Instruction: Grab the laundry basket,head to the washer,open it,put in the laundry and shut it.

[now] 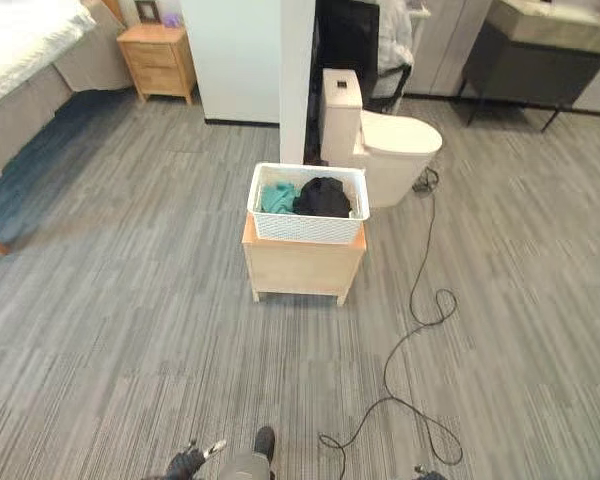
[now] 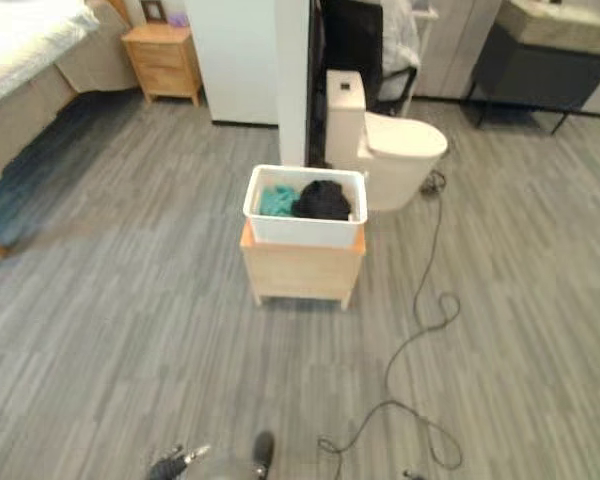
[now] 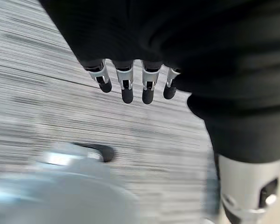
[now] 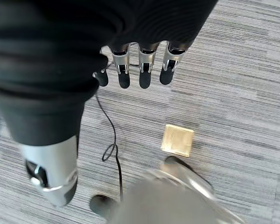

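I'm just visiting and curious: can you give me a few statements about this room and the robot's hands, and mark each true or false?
1. The white laundry basket sits on a small wooden stand. True.
2. The basket is empty. False: it holds teal laundry and black laundry.
3. The left hand grips the basket. False: it hangs over bare floor, fingers relaxed.
4. The right hand holds nothing. True.
5. A toilet stands behind the basket. True.

You cannot see the basket (image 1: 307,228) bottom: clothes (image 1: 322,198) cover it. At 10 o'clock, the bed (image 1: 25,45) is cropped.
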You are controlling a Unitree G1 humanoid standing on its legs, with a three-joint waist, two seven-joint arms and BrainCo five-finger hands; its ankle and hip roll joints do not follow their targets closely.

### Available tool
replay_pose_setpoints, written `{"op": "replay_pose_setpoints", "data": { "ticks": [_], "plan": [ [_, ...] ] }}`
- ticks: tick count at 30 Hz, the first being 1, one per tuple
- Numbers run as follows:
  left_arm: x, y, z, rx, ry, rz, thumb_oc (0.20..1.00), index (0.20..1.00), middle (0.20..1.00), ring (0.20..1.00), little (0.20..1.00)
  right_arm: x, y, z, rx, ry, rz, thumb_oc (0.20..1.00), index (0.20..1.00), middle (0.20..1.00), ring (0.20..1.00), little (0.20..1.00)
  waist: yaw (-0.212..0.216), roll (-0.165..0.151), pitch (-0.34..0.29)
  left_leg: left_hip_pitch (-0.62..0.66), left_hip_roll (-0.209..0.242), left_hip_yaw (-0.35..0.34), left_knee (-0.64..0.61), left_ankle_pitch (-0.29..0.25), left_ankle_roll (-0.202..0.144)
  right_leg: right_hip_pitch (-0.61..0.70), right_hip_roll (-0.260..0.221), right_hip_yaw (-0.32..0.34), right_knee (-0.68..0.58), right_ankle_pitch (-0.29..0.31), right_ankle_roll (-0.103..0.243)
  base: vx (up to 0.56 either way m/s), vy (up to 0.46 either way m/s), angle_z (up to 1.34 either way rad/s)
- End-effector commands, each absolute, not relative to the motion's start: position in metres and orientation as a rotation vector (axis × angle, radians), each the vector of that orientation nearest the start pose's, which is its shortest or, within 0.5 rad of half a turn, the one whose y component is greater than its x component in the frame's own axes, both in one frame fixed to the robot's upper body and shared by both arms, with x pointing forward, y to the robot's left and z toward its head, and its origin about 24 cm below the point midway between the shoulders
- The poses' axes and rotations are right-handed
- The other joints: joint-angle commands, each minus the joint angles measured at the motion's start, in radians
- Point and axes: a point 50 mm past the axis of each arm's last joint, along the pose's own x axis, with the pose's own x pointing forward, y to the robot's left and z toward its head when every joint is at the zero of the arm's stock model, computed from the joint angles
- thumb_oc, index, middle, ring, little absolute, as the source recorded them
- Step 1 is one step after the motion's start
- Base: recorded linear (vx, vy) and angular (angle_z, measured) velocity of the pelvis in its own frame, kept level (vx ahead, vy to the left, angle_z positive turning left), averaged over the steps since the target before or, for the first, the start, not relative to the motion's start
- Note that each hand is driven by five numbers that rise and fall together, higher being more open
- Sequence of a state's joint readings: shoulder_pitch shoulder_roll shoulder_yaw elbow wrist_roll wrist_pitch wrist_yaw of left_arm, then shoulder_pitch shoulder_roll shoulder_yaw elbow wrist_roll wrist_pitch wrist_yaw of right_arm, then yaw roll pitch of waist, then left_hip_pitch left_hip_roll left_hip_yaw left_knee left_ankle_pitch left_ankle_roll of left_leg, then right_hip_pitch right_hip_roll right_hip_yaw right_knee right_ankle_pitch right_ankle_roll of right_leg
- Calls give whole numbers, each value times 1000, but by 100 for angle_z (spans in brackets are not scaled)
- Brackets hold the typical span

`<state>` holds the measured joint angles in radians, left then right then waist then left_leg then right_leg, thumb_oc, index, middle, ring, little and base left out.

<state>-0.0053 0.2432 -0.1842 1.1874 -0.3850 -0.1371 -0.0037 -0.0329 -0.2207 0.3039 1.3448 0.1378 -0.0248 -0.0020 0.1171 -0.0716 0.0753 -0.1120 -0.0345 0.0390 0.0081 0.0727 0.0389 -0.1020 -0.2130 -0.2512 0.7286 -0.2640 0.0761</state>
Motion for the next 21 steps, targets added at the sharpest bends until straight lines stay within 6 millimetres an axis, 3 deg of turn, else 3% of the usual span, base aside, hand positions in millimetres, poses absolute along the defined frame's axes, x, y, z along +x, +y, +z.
{"op": "replay_pose_setpoints", "data": {
  "ticks": [1,3,4,5,6,7,8,9,10,12,15,18,20,21],
  "plan": [
    [126,246,-142,49,952,219,1000,1000,1000,1000,1000,93,-224,-164,-287,1254,19,1000,1000,1000,1000,1000,1,32,55,-19,13,0,52,-66,28,33,-22,1,-138,338,47,314,177,21],
    [127,246,-142,52,950,216,1000,1000,1000,1000,1000,91,-225,-165,-283,1259,15,1000,1000,1000,1000,1000,-11,40,59,12,17,-2,36,-73,26,22,-25,-24,-185,305,40,318,12,19],
    [133,245,-140,70,936,200,1000,1000,1000,1000,1000,86,-225,-166,-279,1280,8,1000,1000,1000,1000,1000,-34,50,59,75,32,4,-2,-93,5,-4,-19,-68,-402,254,31,411,-35,15],
    [133,245,-140,70,936,200,1000,1000,1000,1000,1000,86,-225,-166,-279,1280,8,1000,1000,1000,1000,1000,-34,51,60,77,32,4,-3,-94,4,-2,-18,-69,-403,255,31,523,-139,-10],
    [137,243,-140,77,929,189,1000,1000,1000,1000,1000,80,-228,-167,-273,1304,-6,1000,1000,1000,1000,1000,-52,40,59,118,23,-4,-9,-124,-7,-23,0,-47,-600,299,51,220,-89,-17],
    [137,243,-140,77,929,189,1000,1000,1000,1000,1000,80,-228,-167,-273,1303,-6,1000,1000,1000,1000,1000,-52,40,58,116,23,-4,-9,-124,-7,-22,1,-48,-604,302,51,443,-169,-17],
    [139,240,-140,79,922,180,1000,1000,1000,1000,1000,72,-229,-168,-251,1330,-26,1000,1000,1000,1000,1000,-72,29,63,150,9,-25,7,-161,-11,-41,13,42,-720,352,77,221,-80,2],
    [139,241,-140,79,922,180,1000,1000,1000,1000,1000,72,-229,-168,-251,1330,-26,1000,1000,1000,1000,1000,-72,28,61,148,8,-25,8,-161,-10,-43,12,42,-721,354,77,438,-156,8],
    [142,239,-139,81,911,170,1000,1000,1000,1000,1000,65,-231,-169,-232,1352,-48,1000,1000,1000,1000,1000,-87,22,64,183,5,-37,15,-189,-17,-72,12,115,-793,397,102,218,-76,24],
    [140,236,-140,79,920,161,1000,1000,1000,1000,1000,59,-233,-169,-226,1368,-56,1000,1000,1000,1000,1000,-88,18,56,227,9,-42,7,-210,-26,-76,9,97,-816,414,113,379,-189,35],
    [134,235,-143,71,933,163,1000,1000,1000,1000,1000,45,-234,-170,-218,1401,-57,1000,1000,1000,1000,1000,-103,4,29,292,16,-73,-4,-250,-36,-48,14,111,-791,428,102,394,-228,29],
    [131,233,-145,51,946,178,1000,1000,1000,1000,1000,34,-238,-171,-224,1431,-60,1000,1000,1000,1000,1000,-120,10,15,329,75,-113,20,-276,-62,-84,70,155,-653,368,70,308,-317,23],
    [130,232,-145,40,948,181,1000,1000,1000,1000,1000,33,-239,-171,-223,1433,-64,1000,1000,1000,1000,1000,-116,16,11,324,100,-122,49,-265,-75,-81,83,139,-632,344,56,197,-276,21],
    [127,231,-146,22,952,193,1000,1000,1000,1000,1000,43,-243,-168,-238,1391,-83,1000,1000,1000,1000,1000,-107,23,11,270,134,-129,167,-196,-101,-47,103,99,-639,311,32,168,-330,26]
  ]
}}
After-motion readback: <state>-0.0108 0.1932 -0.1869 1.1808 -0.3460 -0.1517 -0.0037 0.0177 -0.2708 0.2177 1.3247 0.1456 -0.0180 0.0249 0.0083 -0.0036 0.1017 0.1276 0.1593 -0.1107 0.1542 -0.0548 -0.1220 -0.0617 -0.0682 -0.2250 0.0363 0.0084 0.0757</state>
